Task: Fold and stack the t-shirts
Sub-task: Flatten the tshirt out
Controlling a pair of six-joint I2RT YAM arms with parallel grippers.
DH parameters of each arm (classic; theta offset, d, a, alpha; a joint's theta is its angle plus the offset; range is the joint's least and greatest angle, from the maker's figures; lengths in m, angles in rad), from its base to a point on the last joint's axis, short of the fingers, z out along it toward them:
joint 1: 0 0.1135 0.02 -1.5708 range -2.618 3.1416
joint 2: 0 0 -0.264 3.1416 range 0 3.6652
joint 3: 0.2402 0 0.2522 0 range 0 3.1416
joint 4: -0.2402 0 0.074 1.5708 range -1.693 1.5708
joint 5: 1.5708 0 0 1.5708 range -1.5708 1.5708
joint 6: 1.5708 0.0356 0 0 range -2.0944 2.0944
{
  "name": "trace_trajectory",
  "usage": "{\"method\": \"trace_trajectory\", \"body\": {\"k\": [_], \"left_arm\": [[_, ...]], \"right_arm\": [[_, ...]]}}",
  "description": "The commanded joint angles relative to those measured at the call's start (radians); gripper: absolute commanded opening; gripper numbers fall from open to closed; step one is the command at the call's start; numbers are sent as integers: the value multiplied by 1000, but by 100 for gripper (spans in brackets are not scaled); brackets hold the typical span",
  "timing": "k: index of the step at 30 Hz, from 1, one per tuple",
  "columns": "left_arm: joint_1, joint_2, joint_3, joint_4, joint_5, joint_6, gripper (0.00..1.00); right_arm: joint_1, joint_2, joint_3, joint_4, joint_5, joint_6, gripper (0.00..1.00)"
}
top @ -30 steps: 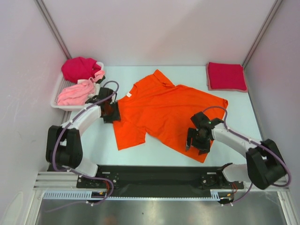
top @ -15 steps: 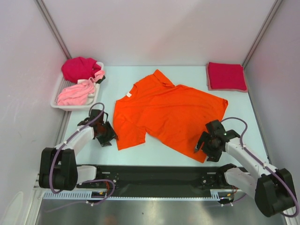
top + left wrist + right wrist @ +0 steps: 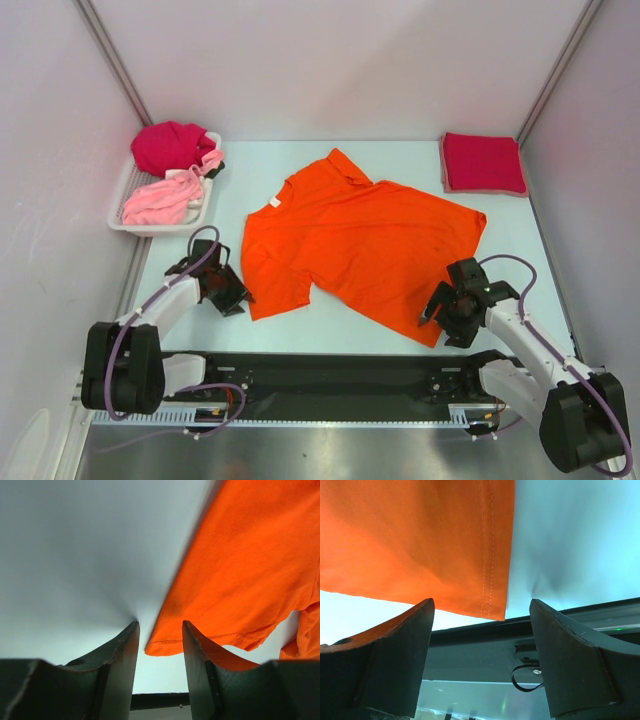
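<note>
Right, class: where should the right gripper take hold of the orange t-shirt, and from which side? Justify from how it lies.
Probably the stitched hem corner of the orange t-shirt, coming in low from the near edge of the table. That corner lies flat and juts out over bare table, right in front of the open right gripper.

Both arms lie low, forearms stretched inward toward each other. The left gripper (image 3: 228, 292) points right, its jaws partly apart and gripping nothing. The right gripper (image 3: 440, 312) points left, its jaws spread wide, likewise empty.
</note>
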Motion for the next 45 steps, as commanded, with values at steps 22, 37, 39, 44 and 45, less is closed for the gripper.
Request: {"method": "trace_trajectory", "body": {"k": [22,37,39,44,45], "left_arm": [[-32,139,54,-17,-33,-64,27],[52,-25,1,-117,-74,-74,0],[61,-86,-15,-138,-71,-91,0],[75,-137,-21,-172,-60,-105,1],[105,-143,-18,-173,-66,-99,0]], "right_arm": [[-52,-14,72,-19,6,-86,82],[46,13,83,-7,29,-71,82],[76,38,83,16,24,-65,80],[133,99,100,67,8,-47,76],[151,110,105,72,7,-45,75]]}}
